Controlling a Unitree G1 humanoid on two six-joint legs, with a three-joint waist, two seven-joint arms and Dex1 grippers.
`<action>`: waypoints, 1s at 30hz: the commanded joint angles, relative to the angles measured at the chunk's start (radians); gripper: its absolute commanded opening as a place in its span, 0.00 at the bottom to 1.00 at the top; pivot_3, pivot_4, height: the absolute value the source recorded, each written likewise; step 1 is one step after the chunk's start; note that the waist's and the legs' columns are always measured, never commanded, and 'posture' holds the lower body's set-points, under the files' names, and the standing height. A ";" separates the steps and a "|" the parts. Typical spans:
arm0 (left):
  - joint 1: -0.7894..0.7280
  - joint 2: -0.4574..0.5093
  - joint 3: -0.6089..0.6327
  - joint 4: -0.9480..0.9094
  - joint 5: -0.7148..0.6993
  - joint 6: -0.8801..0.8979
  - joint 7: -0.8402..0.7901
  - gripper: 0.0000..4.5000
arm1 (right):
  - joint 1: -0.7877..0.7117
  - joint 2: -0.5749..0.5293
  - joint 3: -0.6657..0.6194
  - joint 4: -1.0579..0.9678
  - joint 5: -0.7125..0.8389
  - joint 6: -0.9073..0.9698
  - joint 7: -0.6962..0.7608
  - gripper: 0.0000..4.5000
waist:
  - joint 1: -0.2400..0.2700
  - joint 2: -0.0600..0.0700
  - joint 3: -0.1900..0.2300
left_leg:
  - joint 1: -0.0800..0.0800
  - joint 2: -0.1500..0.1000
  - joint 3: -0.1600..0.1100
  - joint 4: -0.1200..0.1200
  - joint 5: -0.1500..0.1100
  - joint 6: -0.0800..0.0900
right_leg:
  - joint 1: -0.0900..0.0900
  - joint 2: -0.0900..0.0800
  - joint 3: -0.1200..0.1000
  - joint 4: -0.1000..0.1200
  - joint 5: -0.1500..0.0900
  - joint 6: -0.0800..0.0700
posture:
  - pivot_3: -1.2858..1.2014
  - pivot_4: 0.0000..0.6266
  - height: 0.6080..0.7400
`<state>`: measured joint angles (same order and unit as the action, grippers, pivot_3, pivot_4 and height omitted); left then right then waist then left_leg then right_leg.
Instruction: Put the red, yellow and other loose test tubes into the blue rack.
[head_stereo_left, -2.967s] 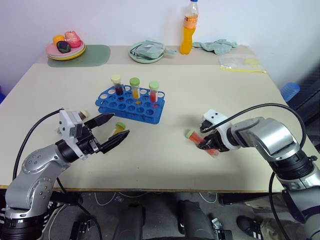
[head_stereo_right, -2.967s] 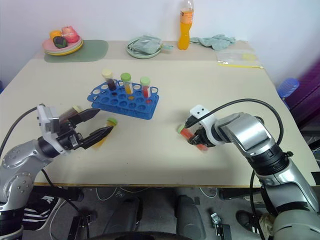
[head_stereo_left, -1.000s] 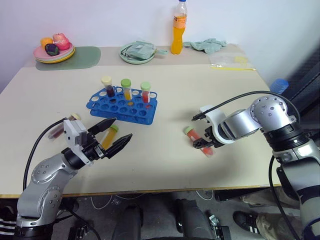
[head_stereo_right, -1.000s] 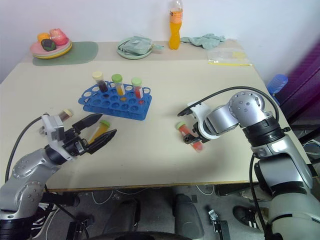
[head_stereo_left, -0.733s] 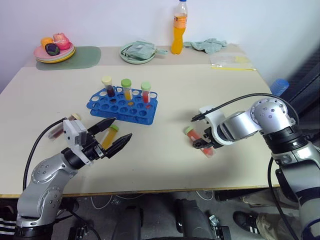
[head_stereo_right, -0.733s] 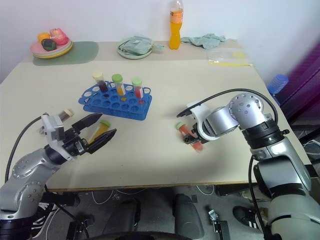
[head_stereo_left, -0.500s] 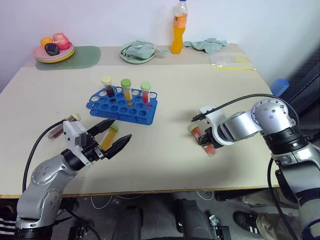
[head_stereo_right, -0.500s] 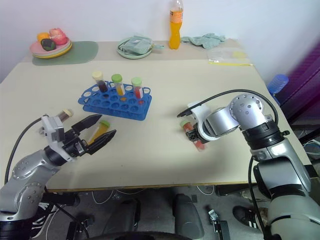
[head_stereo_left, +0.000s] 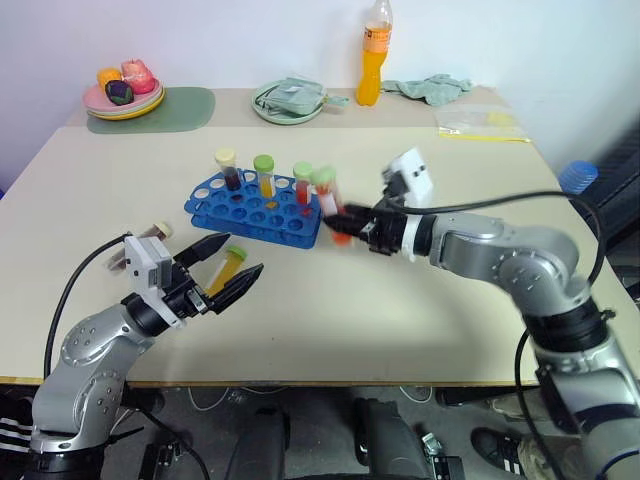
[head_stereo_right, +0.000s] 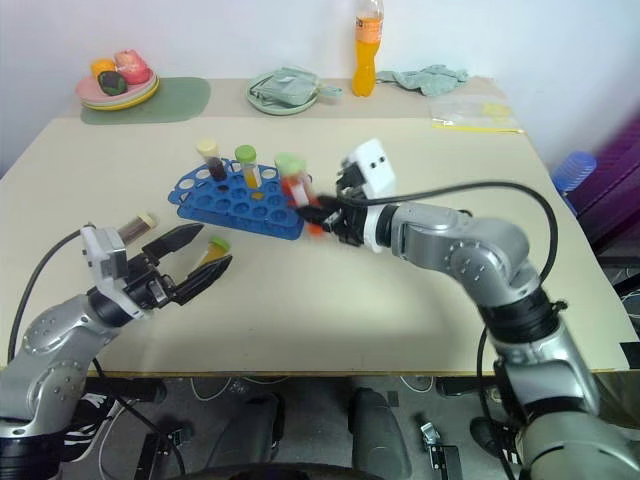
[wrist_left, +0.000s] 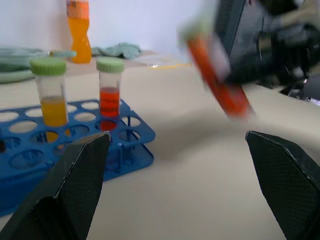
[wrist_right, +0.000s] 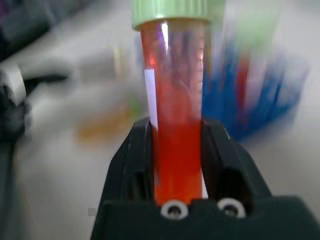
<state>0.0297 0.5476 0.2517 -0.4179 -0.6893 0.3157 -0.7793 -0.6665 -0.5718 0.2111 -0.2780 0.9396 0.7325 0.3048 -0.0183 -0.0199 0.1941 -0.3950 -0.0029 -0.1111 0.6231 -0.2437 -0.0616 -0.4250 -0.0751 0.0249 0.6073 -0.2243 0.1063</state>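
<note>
Red liquid tube (wrist_right: 175, 135) clamped in the right claw (head_stereo_left: 352, 222) nears the blue rack (head_stereo_left: 262, 208), needing an empty hole; left claw (head_stereo_left: 229, 268) gapes empty.

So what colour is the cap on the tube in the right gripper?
Light green, on the red-liquid tube held by the right gripper; clearest in the right wrist view.

Beige rectangular table (head_stereo_left: 420, 300) taken as landmark; plain pale wall (head_stereo_left: 250, 40) directly behind its far edge; dark floor with cables (head_stereo_left: 200, 455) below its near edge; blue ribbed object (head_stereo_left: 578, 180) on the floor past its right side; green mat (head_stereo_left: 190, 105) at its far left corner; evenly lit, soft shadows on the top.
</note>
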 joint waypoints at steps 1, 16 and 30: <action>-0.027 0.017 0.022 -0.011 -0.019 0.002 -0.008 1.00 | 0.017 0.102 -0.036 0.010 -0.136 -0.232 0.127 0.17 | -0.005 0.001 0.001 | 0.000 0.000 0.000 0.000 0.000 0.000 | 0.000 0.000 0.000 0.000 0.000 0.000 | 0.52 0.24 1.00; -0.097 0.065 0.034 0.089 0.068 -0.029 -0.015 1.00 | -0.003 0.608 0.130 0.588 -0.802 -0.974 0.052 0.17 | -0.025 0.001 0.001 | 0.003 0.000 -0.001 -0.003 0.001 -0.002 | 0.000 0.001 0.001 0.005 0.003 -0.005 | 0.52 0.24 1.00; -0.070 0.063 0.076 0.145 0.149 -0.109 0.020 1.00 | -0.109 0.714 0.049 1.044 -0.959 -1.186 -0.062 0.17 | -0.027 0.001 0.001 | 0.005 0.000 -0.001 -0.008 0.003 -0.005 | -0.001 0.001 0.001 0.006 0.003 -0.005 | 0.52 0.24 1.00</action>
<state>-0.0415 0.6065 0.2997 -0.2561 -0.5394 0.2291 -0.7578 -0.7542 0.1226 0.2748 0.7698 -0.0165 -0.4213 0.2500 -0.0452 -0.0186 0.1948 -0.3896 -0.0027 -0.1123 0.6149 -0.2402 -0.0672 -0.4265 -0.0740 0.0262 0.6133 -0.2215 0.1013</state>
